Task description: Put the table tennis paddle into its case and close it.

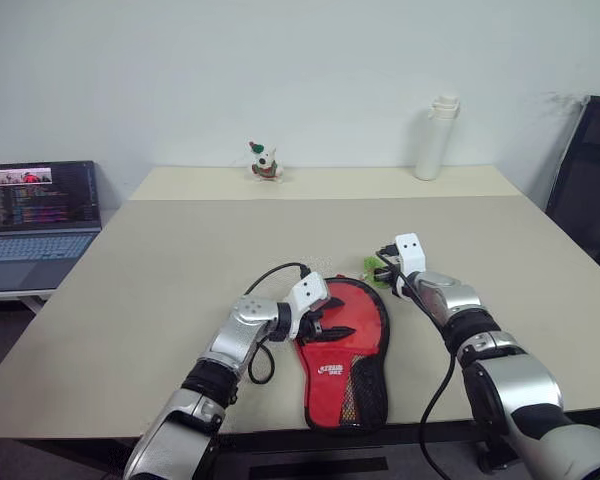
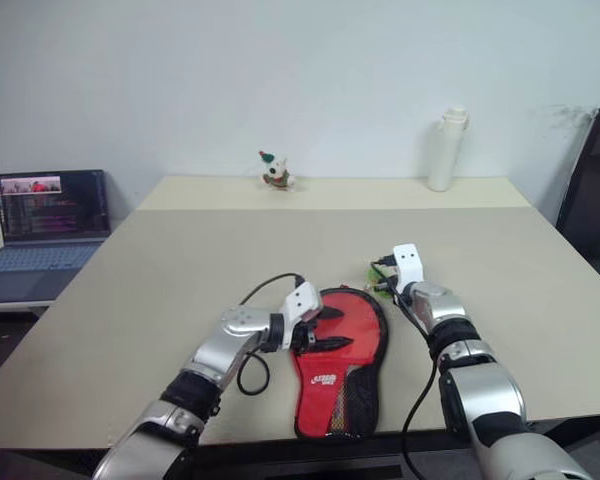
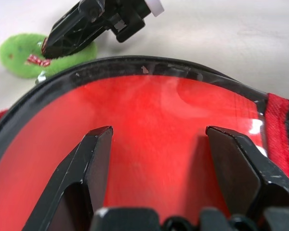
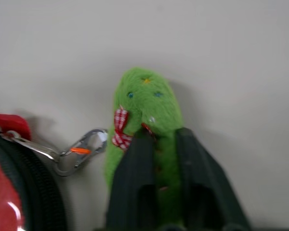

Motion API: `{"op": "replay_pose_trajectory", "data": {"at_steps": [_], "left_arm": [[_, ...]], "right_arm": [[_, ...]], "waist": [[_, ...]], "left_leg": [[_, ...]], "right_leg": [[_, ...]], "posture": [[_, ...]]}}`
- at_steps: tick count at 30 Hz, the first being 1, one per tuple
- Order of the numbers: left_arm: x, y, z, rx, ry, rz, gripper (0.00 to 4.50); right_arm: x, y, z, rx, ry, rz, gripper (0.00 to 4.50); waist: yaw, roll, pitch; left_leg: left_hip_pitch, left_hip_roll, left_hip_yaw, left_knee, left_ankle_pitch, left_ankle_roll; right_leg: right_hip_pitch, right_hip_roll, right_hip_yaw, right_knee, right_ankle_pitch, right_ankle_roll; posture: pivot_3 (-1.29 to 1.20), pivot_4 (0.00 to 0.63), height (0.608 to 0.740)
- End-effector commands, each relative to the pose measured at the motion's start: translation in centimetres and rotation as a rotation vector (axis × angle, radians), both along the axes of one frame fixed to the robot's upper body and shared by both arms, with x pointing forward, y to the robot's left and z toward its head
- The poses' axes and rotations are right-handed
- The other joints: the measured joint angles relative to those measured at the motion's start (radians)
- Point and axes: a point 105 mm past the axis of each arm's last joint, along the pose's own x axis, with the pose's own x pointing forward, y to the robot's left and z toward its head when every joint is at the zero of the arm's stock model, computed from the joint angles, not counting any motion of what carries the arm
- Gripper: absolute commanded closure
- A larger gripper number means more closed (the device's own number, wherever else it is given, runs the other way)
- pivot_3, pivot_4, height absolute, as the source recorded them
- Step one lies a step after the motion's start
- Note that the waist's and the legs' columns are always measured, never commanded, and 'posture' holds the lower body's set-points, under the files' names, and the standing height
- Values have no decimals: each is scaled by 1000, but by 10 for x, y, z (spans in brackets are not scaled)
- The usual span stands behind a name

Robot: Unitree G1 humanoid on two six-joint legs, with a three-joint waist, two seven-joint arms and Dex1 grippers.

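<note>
Right wrist view: the right gripper (image 4: 156, 139) is clamped on the fuzzy green charm (image 4: 144, 103), which a metal clip (image 4: 79, 151) links to the zip edge of the case (image 1: 345, 350). Left gripper (image 3: 156, 144), fingers apart, hovers over the case's glossy red face. Lying near the table's (image 1: 160, 260) front edge, the soft paddle-shaped case looks filled, with closing judged unfinished.
</note>
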Motion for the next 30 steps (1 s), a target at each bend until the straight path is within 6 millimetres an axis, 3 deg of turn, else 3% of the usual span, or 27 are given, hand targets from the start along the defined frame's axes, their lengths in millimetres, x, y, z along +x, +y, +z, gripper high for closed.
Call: {"op": "replay_pose_trajectory", "data": {"at_steps": [1,8,13,20,30], "left_arm": [[-1,-4,-10,21,15,-20,1144],[-5,-6,-28,39,65,-29,1144],[-5,-7,-34,42,84,-30,1144],[-2,-12,-35,38,91,-28,1144],[2,-19,-36,41,86,-18,1144]], "right_arm": [[-1,-1,1,-17,-6,4,4474],[3,-29,28,-61,-78,-25,4474],[-12,-64,34,-149,-71,-18,4474],[-62,-79,27,-188,23,53,4474],[-149,-65,17,-164,183,221,4474]], "waist": [[0,0,0],[4,1,-1],[9,4,-3],[16,10,-7],[33,13,-11]], "left_leg": [[0,0,0,0,0,0],[0,-1,0,0,0,0],[0,-2,0,1,0,0],[0,-2,0,1,0,0],[0,-3,-1,3,0,0]], "right_leg": [[0,0,0,0,0,0],[1,0,0,0,0,0],[2,-1,-1,-1,0,0],[2,-1,-2,-1,-3,5],[4,-1,-2,-2,-3,7]], "posture": [[0,150,740],[0,150,740],[0,150,740],[0,150,740],[0,150,740]]}}
